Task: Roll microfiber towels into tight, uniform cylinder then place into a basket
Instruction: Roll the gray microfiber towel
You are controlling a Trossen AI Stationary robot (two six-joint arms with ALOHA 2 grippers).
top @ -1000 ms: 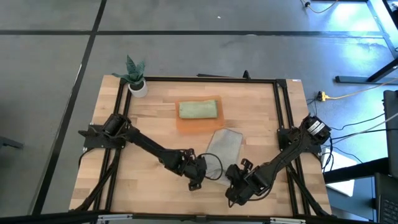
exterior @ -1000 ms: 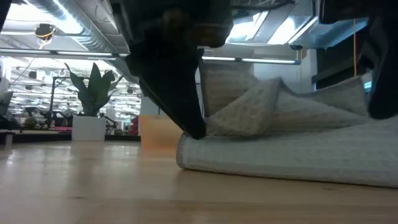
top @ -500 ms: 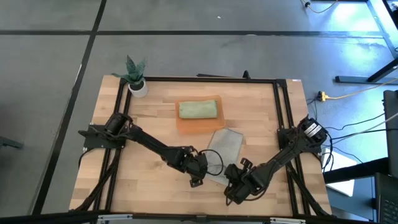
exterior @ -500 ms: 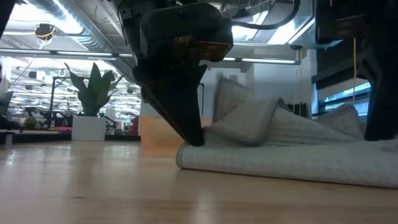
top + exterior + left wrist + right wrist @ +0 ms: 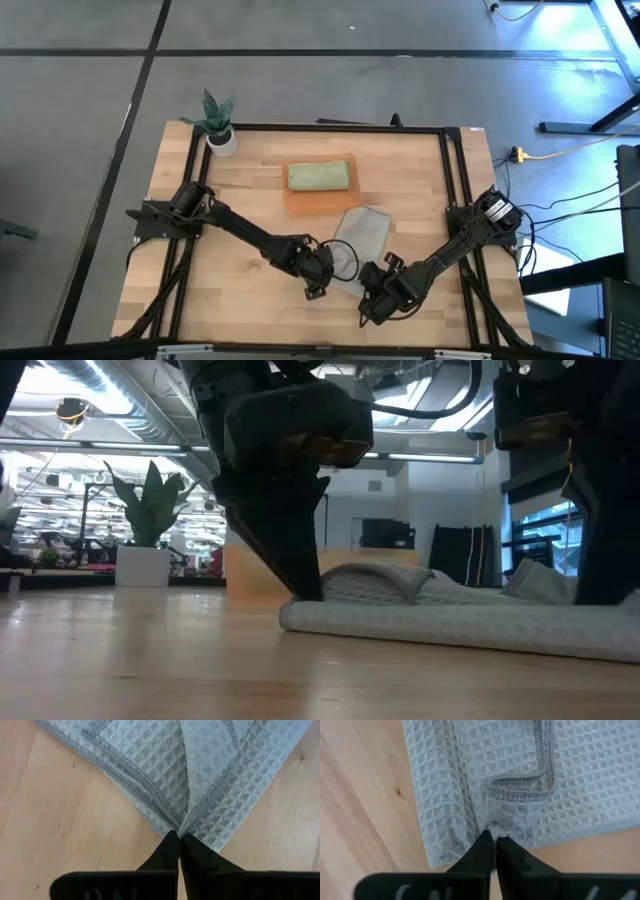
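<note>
A grey waffle-weave towel (image 5: 362, 238) lies on the wooden table, its near end folded over into a low roll (image 5: 450, 622). My left gripper (image 5: 318, 283) is shut on the near end's left part, with its tips down at the table in the low view (image 5: 305, 588). My right gripper (image 5: 375, 298) is shut on the near end's right part and shows at the low view's right edge (image 5: 600, 560). The orange basket (image 5: 292, 198) stands beyond the towel and holds a rolled green towel (image 5: 319, 176). My left gripper pinches a fold of the grey towel (image 5: 177, 826) at its near edge between its two fingertips (image 5: 170, 851). The fingers slant down from the table's near side. The towel lies on the table, gathered into a crease at the tips. My right gripper pinches a folded-over hem of the grey towel (image 5: 492, 822) near its near edge between its fingertips (image 5: 482, 851). The fingers slant down from the near side. The towel rests on the table, with several layers bunched at the tips.
A small white pot with a green plant (image 5: 219, 130) stands at the table's far left corner. A black frame (image 5: 340, 128) runs round the table top. Bare wood lies to the left of the towel (image 5: 230, 200).
The flap of the towel's near end, which stood raised between the grippers, has come down and lies low on the towel. My right gripper has shifted a little toward the table's left. Both stay shut on the towel.
</note>
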